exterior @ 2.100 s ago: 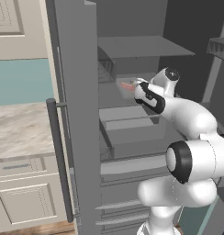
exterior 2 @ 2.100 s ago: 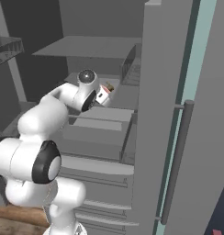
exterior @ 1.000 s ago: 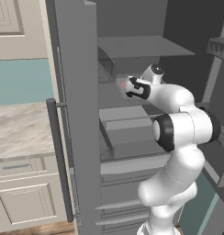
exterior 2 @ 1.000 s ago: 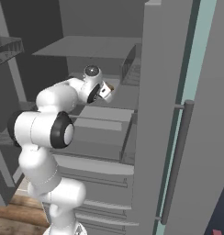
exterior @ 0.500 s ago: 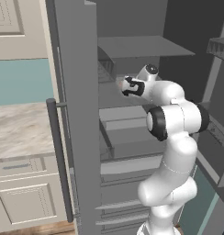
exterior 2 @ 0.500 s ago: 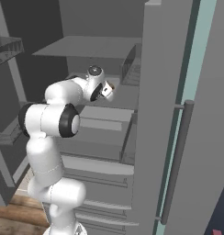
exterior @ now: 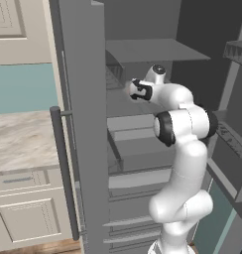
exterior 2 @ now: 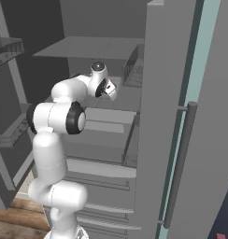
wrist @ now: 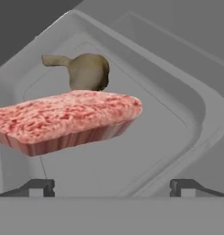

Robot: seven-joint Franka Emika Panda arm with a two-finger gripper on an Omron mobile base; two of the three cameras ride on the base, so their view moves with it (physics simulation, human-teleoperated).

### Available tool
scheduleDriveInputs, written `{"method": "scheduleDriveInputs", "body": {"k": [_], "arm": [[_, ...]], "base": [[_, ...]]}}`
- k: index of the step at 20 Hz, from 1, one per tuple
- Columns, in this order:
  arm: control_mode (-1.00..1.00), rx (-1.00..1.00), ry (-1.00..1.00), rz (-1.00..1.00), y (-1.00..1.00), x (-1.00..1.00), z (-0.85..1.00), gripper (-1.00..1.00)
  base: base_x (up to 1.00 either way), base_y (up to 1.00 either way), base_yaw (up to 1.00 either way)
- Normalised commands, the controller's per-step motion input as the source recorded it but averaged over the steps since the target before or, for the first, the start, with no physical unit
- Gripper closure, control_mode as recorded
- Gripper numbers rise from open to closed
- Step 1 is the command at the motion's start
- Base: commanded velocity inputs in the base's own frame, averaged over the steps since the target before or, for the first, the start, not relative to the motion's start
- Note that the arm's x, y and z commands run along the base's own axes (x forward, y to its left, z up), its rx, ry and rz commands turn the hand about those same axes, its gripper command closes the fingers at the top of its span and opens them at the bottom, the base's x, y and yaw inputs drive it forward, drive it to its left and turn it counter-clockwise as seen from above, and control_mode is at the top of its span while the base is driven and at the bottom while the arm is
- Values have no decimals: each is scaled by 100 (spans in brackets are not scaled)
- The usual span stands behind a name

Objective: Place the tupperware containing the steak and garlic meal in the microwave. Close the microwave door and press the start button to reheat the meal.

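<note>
Tupperware [wrist: 192, 105] sits on fridge shelf [exterior: 138, 101], w/ steak [wrist: 63, 119] & garlic bit [wrist: 88, 71] inside, steak nearer the cam. End effector [wrist: 111, 186] is spread wide, grasping nothing, tips just short of tray's near rim. Arm [exterior: 182, 124] reaches into open fridge.

We see the white arm rise from its base, bend at the dark elbow joint and reach forward and upward at about shoulder height. The pincer [exterior: 132, 90] points away from the base, its jaws spread wide with both fingertips [wrist: 38, 187] well apart, gripping nothing.
</note>
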Motion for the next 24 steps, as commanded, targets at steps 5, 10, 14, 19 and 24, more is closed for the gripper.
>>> {"method": "scheduleDriveInputs", "body": {"k": [5,10,14,19,24], "arm": [[-100,-1,7,-13,14,4,-44,-100],[-100,-3,10,-15,18,2,-56,100],[-100,0,7,-13,7,0,-52,100],[-100,0,0,-5,2,0,-19,100],[-100,0,0,0,0,-11,-7,100]], "base": [[0,0,0],[0,0,0],[0,0,0],[0,0,0],[0,0,0]]}}
